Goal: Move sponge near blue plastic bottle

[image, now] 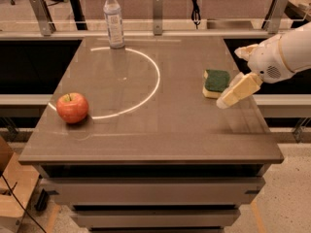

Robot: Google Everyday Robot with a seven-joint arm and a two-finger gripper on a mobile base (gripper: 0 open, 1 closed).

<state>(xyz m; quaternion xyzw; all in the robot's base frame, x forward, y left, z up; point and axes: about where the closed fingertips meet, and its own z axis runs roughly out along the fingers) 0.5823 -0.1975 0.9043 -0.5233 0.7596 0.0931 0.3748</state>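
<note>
The sponge (pixel 215 82), yellow with a dark green top, lies flat near the right edge of the brown table (pixel 160 130). The blue plastic bottle (pixel 114 19), clear with a white cap and pale label, stands upright at the table's far edge, left of centre. My gripper (pixel 232 95) reaches in from the right on a white arm. Its cream fingers (pixel 239 90) slant down to the left, just right of and in front of the sponge, close to its near right corner. It holds nothing that I can see.
A red apple (pixel 72 108) sits at the table's left front. A white arc (pixel 146 89) is marked across the tabletop. A rail with metal posts (pixel 157 7) runs behind the table. Drawers (pixel 150 193) are below the front edge.
</note>
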